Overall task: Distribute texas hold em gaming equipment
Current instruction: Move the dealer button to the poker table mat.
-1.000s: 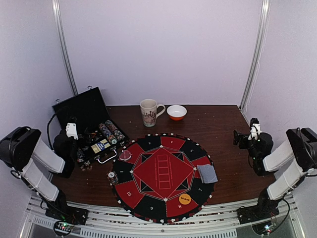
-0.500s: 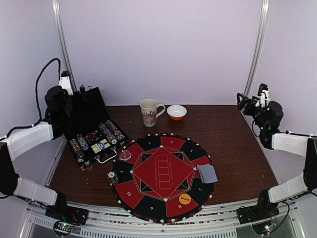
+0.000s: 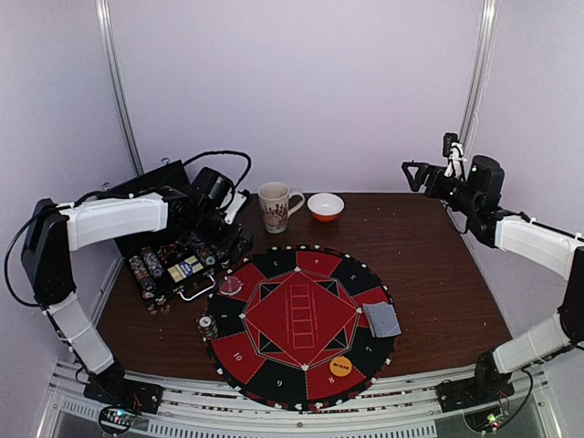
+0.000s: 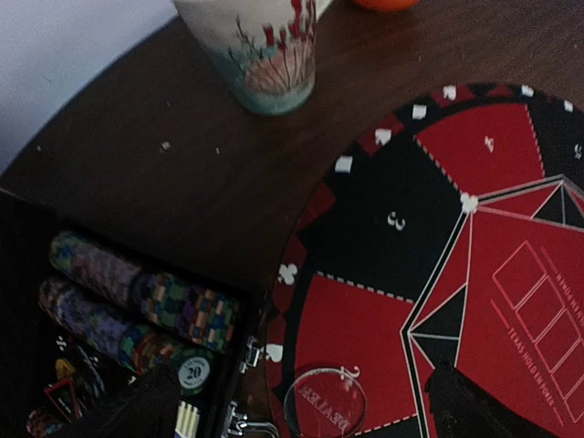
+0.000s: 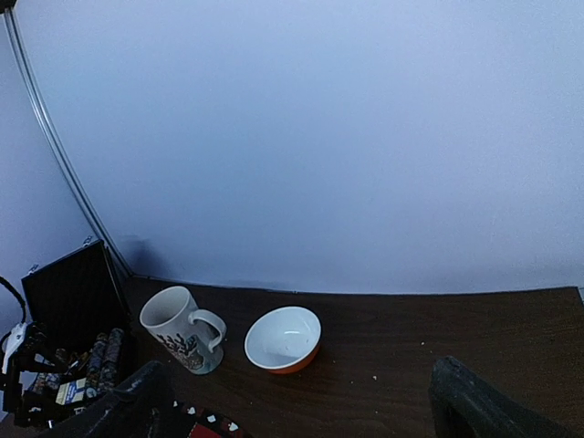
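A grey-blue deck of cards [image 3: 382, 319] lies on the right of the round red-and-black mat [image 3: 274, 383]. An orange disc [image 3: 340, 367] lies at the mat's near edge, a clear dealer disc [image 3: 229, 286] [image 4: 326, 401] at its left, and a small chip stack [image 3: 208, 327] by its left rim. Rows of striped poker chips [image 3: 205, 242] [image 4: 146, 297] lie in the open black case [image 3: 155, 196]. My left gripper [image 3: 233, 246] [image 4: 301, 383] is open and empty above the case's right edge. My right gripper [image 3: 408, 171] [image 5: 297, 383] is open and empty, high over the back right.
A patterned mug [image 3: 275, 206] [image 4: 265, 50] [image 5: 178, 328] and a white-and-orange bowl [image 3: 326, 206] [image 5: 284, 339] stand at the back behind the mat. The case's metal handle [image 3: 193, 292] points toward the mat. Frame posts rise at both back corners.
My left arm has swung from the far left across the case to its right edge. My right arm has moved left and a little higher from the back right corner.
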Motion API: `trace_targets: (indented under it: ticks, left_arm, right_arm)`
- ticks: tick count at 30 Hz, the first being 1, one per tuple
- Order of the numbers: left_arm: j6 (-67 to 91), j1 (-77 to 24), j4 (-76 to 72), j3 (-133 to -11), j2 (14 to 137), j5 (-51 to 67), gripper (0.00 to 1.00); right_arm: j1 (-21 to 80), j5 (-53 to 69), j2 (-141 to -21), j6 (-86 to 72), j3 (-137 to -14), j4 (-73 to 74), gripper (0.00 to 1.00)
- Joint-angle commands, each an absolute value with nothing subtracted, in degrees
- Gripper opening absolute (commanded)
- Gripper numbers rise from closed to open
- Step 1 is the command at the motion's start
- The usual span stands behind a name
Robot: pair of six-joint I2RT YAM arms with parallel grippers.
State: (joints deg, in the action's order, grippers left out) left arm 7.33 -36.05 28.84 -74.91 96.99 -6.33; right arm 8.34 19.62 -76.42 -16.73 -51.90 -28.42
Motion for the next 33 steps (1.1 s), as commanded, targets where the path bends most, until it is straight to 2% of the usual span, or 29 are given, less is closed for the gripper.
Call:
trace_targets:
  ticks: [1,20,33]
  left_arm:
    - [9.7,-35.74,37.59,-75.71,100.62,-2.27,0.98]
    - [10.02,-34.84,33.89,-71.18,108.48,0.59,0.86]
    - [9.67,-33.4,33.46,-69.61,110.65,4.92,0.85]
  right_arm:
    - [10.72,17.03,-76.64,-12.77,-53.65,-22.9,1.0]
    - [14.41,15.64,-80.0,-10.31,-55.4,-20.26,1.0]
    - [14.68,15.95,-80.37,-9.15,-55.54,-19.45,1.0]
